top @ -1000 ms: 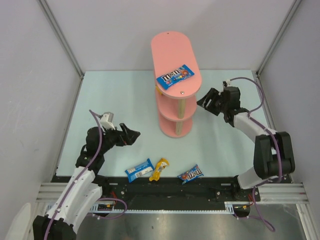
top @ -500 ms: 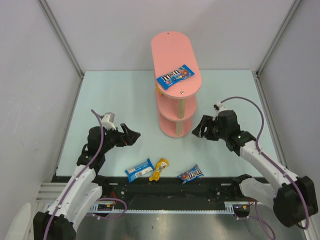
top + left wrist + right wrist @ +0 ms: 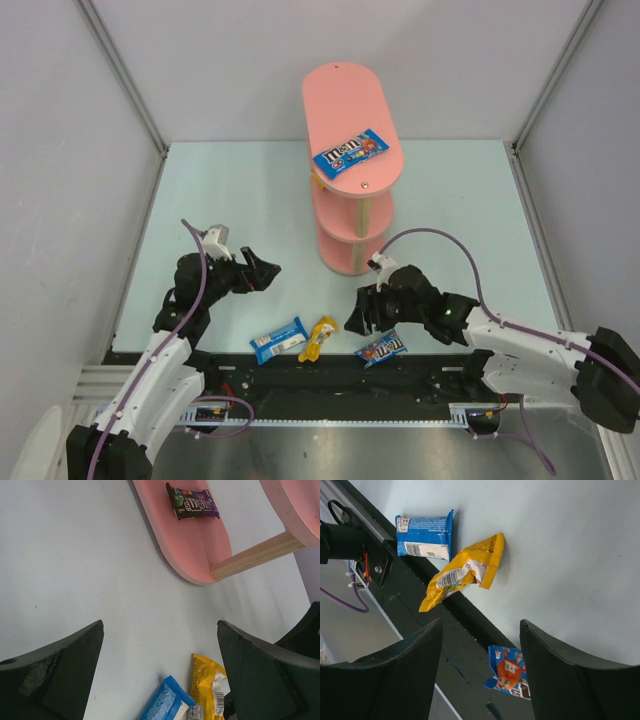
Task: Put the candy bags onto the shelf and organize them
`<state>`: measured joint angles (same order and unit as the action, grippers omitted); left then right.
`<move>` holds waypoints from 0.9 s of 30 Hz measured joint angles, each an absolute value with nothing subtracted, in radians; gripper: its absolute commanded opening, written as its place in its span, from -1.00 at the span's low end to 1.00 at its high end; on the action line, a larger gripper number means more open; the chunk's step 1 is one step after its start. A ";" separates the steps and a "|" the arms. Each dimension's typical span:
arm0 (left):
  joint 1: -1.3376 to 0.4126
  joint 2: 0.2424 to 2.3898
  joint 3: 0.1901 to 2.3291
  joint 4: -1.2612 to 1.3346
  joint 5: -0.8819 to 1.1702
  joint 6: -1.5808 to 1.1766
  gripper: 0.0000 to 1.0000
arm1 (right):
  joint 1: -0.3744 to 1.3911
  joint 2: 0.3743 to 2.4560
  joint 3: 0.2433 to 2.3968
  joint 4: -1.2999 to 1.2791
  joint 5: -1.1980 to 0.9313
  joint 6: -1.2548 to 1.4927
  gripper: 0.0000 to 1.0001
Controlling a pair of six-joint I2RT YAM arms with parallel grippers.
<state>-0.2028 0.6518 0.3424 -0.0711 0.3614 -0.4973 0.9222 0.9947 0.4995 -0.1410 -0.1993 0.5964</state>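
Gripper of right arm (image 3: 358, 315) hangs wide open and empty, the rightmost blue candy bag (image 3: 381, 348) just beside it.

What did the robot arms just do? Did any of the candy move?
The right gripper swung from beside the shelf toward the near edge. It now hangs open by the right-hand blue bag, holding nothing. The left gripper, open, stayed put. Nothing else moved.

Open left of shelf (image 3: 345, 100), crowded at near edge.
Bare table (image 3: 230, 200) between left gripper (image 3: 268, 271) and shelf; blue bag (image 3: 278, 340), yellow bag (image 3: 318, 338), second blue bag (image 3: 382, 348) lying by right gripper (image 3: 358, 316).
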 measured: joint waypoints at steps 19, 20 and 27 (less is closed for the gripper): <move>-0.203 0.647 0.342 -0.072 0.361 -0.497 0.99 | 1.006 1.355 0.500 0.175 -0.094 0.768 0.03; -0.203 0.646 0.342 -0.071 0.361 -0.497 0.99 | 1.006 1.371 0.500 0.192 -0.101 0.774 0.02; -0.203 0.646 0.342 -0.071 0.361 -0.497 1.00 | 1.007 1.420 0.500 0.270 -0.139 0.801 -0.04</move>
